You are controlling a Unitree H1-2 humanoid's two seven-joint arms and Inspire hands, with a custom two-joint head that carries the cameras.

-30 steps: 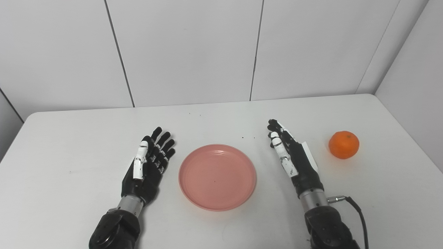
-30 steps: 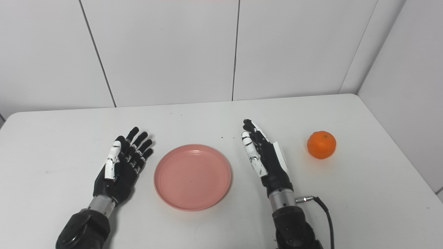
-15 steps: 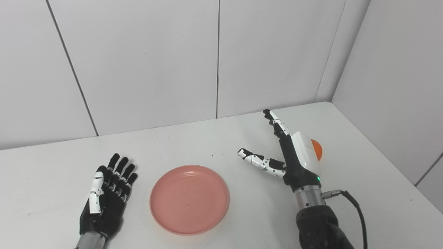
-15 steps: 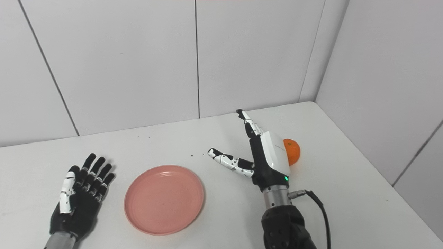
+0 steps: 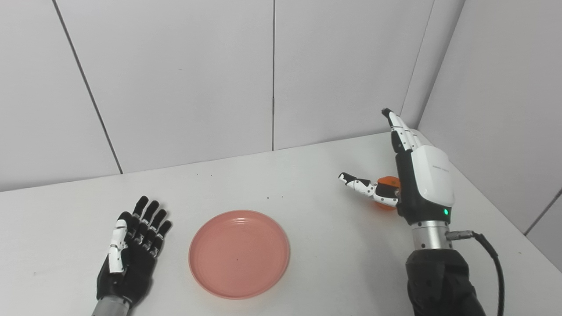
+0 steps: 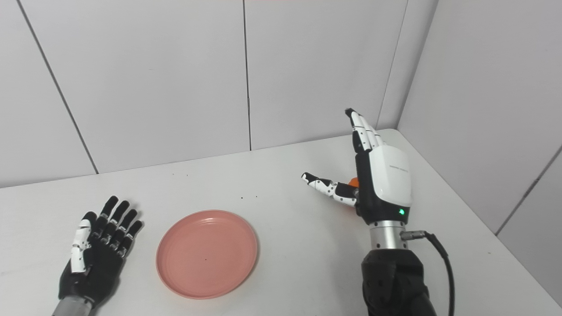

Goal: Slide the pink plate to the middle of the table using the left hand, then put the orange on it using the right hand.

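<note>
The pink plate (image 5: 239,253) lies flat on the white table, near its front edge. To its left my left hand (image 5: 131,250) rests palm up, open, apart from the plate's rim. Over the table's right side my right hand (image 5: 415,175) is raised and open, fingers pointing up and thumb stretched left. The orange (image 5: 386,182) sits on the table behind that hand, mostly hidden by the palm and thumb; in the right eye view only a sliver of the orange (image 6: 352,181) shows. I cannot tell whether the hand touches it.
White wall panels rise right behind the table (image 5: 307,184) and along its right side, meeting at a corner (image 5: 412,123) near the raised hand. A black cable (image 5: 487,254) loops out from the right wrist.
The camera swung right early on. Since then the right hand has lifted and moved right, past the orange, which now shows by the thumb. The left hand and plate kept their places.
</note>
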